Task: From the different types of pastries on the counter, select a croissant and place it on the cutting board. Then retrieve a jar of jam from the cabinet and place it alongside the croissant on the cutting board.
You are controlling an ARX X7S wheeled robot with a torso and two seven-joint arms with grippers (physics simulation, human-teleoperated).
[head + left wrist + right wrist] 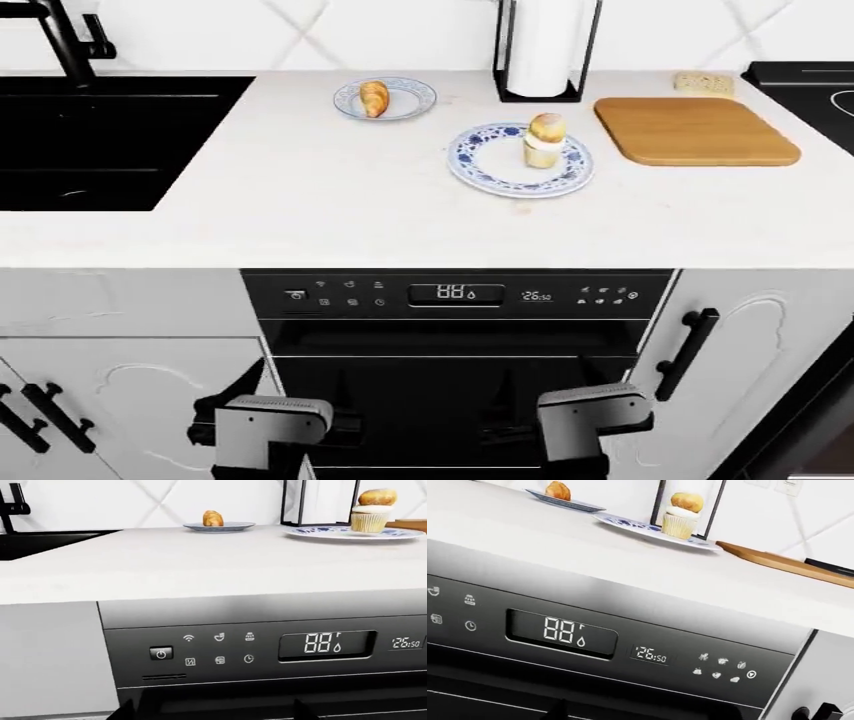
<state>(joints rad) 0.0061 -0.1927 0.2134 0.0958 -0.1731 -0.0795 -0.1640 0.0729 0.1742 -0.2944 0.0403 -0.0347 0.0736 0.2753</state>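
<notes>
The golden croissant [375, 98] lies on a small plate [407, 88] at the back of the white counter [334, 200]; the left wrist view shows the croissant [213, 518] too. A yellow cupcake [543, 138] stands on a blue-and-white plate [481, 160], and a pale bread slice [702, 82] lies behind the wooden cutting board [694, 130], which is bare. The jar of jam is out of view. My left gripper [280, 412] and right gripper [577, 408] hang low before the dishwasher, both open and holding nothing, well below the counter.
A black sink [94, 140] with a faucet [67, 40] is set in the counter at left. A paper towel holder [547, 50] stands behind the cupcake's plate. A hob [814, 100] is at far right. The dishwasher panel [454, 293] and cabinet doors [747, 350] face me.
</notes>
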